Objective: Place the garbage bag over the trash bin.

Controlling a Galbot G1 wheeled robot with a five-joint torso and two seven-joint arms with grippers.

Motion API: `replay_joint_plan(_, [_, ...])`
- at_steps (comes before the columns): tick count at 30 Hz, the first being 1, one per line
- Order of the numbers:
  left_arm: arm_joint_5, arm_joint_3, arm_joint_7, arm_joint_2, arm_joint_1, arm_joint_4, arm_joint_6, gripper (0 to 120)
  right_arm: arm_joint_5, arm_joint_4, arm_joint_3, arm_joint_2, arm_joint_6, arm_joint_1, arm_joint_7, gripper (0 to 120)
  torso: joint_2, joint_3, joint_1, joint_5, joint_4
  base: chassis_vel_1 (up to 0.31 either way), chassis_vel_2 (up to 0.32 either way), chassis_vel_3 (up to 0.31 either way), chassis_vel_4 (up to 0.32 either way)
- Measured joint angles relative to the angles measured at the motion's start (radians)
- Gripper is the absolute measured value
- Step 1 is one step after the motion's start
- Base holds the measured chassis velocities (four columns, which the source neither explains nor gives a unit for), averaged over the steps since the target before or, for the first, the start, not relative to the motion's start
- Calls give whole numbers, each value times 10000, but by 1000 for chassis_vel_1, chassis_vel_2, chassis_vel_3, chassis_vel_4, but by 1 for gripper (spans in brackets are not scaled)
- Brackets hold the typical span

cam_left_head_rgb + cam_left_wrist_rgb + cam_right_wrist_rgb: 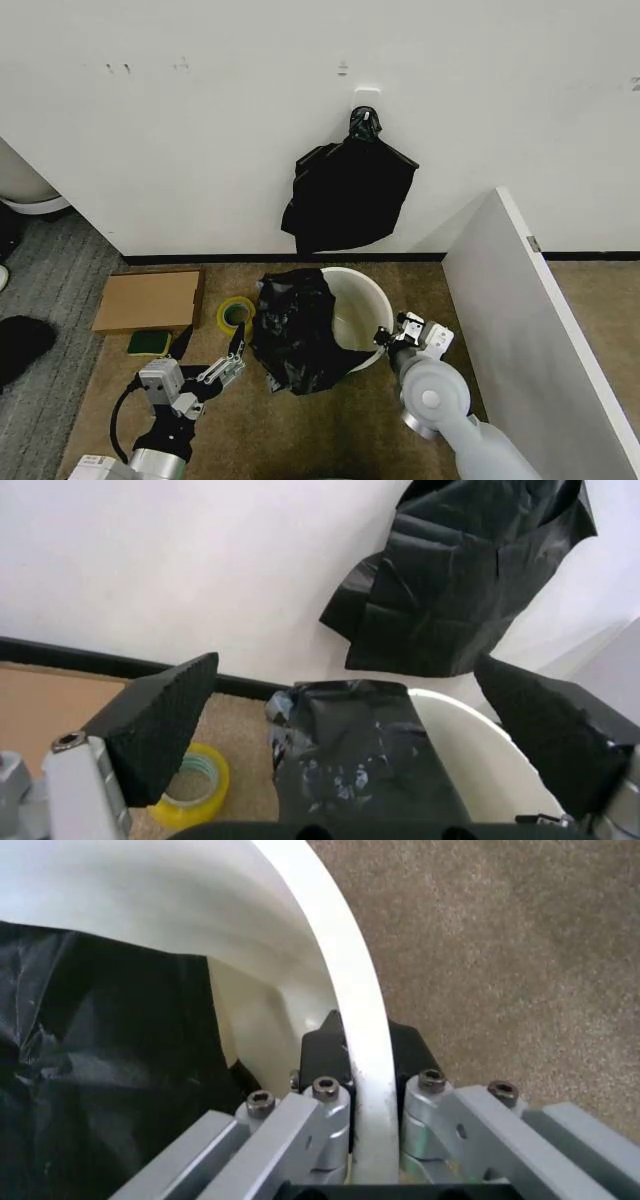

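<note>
Head view: trash bin (362, 300) sits on carpet at center, garbage bag (295, 330) draped over its left half. My right pincer (384, 338) clamps the bin's right rim. My left pincer (236, 352) is open, lower left, beside the yellow tape roll (235, 313); cardboard (148, 300) and green sponge (149, 343) further left. Black bundle (348, 190) hangs on the wall above.

Left wrist view: my spread fingers (160, 720) frame the garbage bag (360, 765), tape roll (195, 791) near the lower left of the frame.

Right wrist view: pads grip the white rim (350, 1027); bag (110, 1065) at left.
</note>
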Motion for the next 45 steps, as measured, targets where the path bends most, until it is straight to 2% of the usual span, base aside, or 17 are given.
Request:
replay_joint_plan(5, [39,17,-4,-46,18,-34,1,100,-137,63,-31,-101,-77,-52,-136,2,0,0,0,2,0,0,0,0,0])
replay_joint_plan(7, [64,46,-7,-70,24,-36,1,100,-206,102,-30,-157,-123,-92,-218,7,0,0,0,2,0,0,0,0,0])
replay_joint_plan(10, [86,51,-14,-94,56,-56,1,100,-444,204,-11,-296,-187,-186,-386,20,0,0,0,3,0,0,0,0,0])
replay_joint_plan(12, [88,41,-16,-95,60,-55,1,100,-514,229,-3,-327,-190,-205,-436,22,0,0,0,3,0,0,0,0,0])
replay_joint_plan(14, [95,-21,-26,-114,99,-56,-19,100,-827,342,35,-475,-188,-276,-656,33,0,0,0,3,-1,0,0,0,0])
replay_joint_plan(17, [96,-89,-35,-178,166,-56,-74,100,-1034,497,101,-611,-204,-333,-714,45,0,0,0,3,1,0,0,0,0])
replay_joint_plan(18, [96,-89,-35,-178,166,-56,-74,100,-1034,497,101,-611,-204,-333,-714,45,0,0,0,3,1,0,0,0,0])
replay_joint_plan(22, [16,-409,-47,-272,364,-54,-231,100,-1773,1063,328,-1019,-390,-769,-1065,63,0,1,0,3,1,0,0,0,0])
replay_joint_plan(24, [-17,-585,98,-288,444,173,-554,100,-2338,1441,490,-1280,-512,-1122,-1205,71,0,1,0,6,1,0,0,0,0])
replay_joint_plan(25, [-17,-585,98,-288,444,173,-554,100,-2338,1441,490,-1280,-512,-1122,-1205,71,0,1,0,6,1,0,0,0,0])
replay_joint_plan(28, [-112,-737,175,-392,435,713,-1213,100,-3193,2019,823,-1630,-546,-1635,-1506,81,0,0,0,4,-2,0,0,0,0])
replay_joint_plan(30, [-620,-1076,191,-539,452,1138,-1591,100,-4186,2635,1160,-2050,-520,-2067,-2099,93,0,0,0,3,-2,0,0,0,0])
replay_joint_plan(32, [-713,-1170,230,-555,457,1232,-1670,100,-4384,2771,1194,-2149,-504,-2131,-2249,94,0,0,0,3,-2,0,0,0,0])
replay_joint_plan(36, [-1195,-1853,775,-543,465,1890,-2162,100,-5426,3368,985,-2865,-244,-2193,-3379,100,0,0,0,2,0,0,0,0,0])
replay_joint_plan(40, [-1064,-2220,1029,-500,548,2235,-2443,100,-6018,3655,294,-3458,-46,-2093,-4157,100,0,0,0,2,3,0,0,0,0])
replay_joint_plan(44, [-947,-2141,926,-35,-472,3165,-2197,100,-6233,2769,-1178,-4367,-32,-694,-5257,100,0,2,2,-2,-6,0,0,0,0])
replay_joint_plan(45, [-947,-2141,926,-35,-472,3165,-2197,100,-6233,2769,-1178,-4367,-32,-694,-5257,100,0,2,2,-2,-6,0,0,0,0])
